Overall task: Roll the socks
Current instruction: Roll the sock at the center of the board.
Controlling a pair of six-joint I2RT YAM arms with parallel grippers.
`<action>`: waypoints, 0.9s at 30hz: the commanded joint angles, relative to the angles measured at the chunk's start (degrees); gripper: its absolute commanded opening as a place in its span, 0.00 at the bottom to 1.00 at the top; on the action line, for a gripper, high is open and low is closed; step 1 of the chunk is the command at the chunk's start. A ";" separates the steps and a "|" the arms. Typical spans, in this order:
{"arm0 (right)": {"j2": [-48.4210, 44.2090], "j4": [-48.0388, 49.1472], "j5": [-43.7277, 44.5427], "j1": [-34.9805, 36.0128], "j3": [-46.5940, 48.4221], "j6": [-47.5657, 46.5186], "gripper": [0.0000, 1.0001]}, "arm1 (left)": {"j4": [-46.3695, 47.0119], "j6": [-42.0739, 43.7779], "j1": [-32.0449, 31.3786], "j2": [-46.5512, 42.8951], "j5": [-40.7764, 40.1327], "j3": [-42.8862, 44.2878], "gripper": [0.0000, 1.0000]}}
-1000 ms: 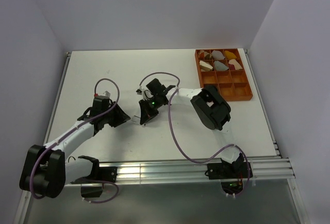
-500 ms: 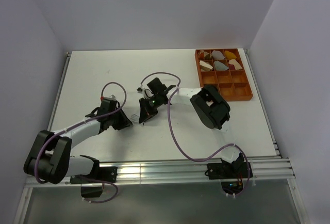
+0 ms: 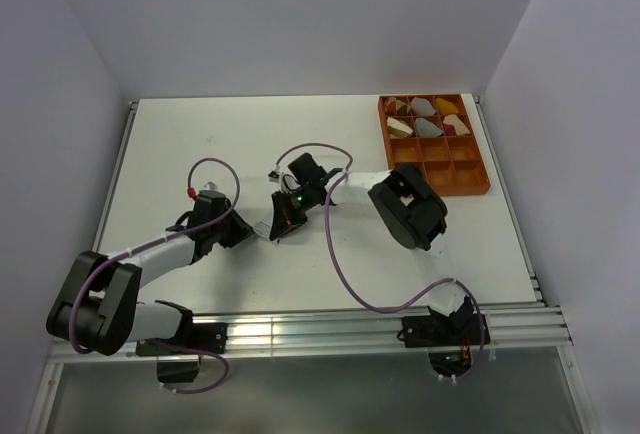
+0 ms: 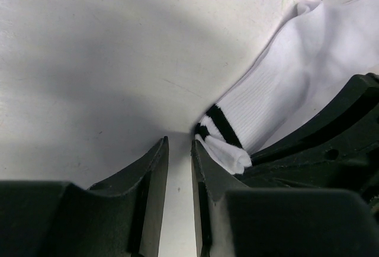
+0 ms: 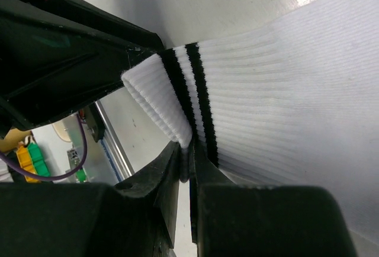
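The white sock point(image 5: 284, 91) is soft ribbed knit cloth, matt, its black bands knitted in. My right gripper point(image 5: 188, 149) is hard black plastic, dull and smooth. The table point(image 4: 89, 61) is smooth white, lightly scuffed, faintly shiny.

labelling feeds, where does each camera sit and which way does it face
top external: above, behind the bases, facing down on the table; both arms whole.
left wrist: behind the left gripper, facing down past its fingers, parted on nothing.
right wrist: behind the right gripper, its fingers pinching the white sock.
shared: both wrist views show the sock's striped cuff.
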 commanded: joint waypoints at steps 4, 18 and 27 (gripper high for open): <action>1.31 2.41 0.08 -0.38 -2.60 3.45 0.00 | 4.32 -1.58 -0.20 -0.45 0.30 -1.70 0.28; 3.77 1.01 -0.37 -0.73 -0.58 4.07 0.00 | 9.42 -2.89 -0.21 -3.80 1.19 -4.95 0.38; 4.21 0.48 -0.45 -0.73 -0.05 4.15 0.00 | 14.95 -4.21 -0.20 -0.89 3.73 -6.18 0.38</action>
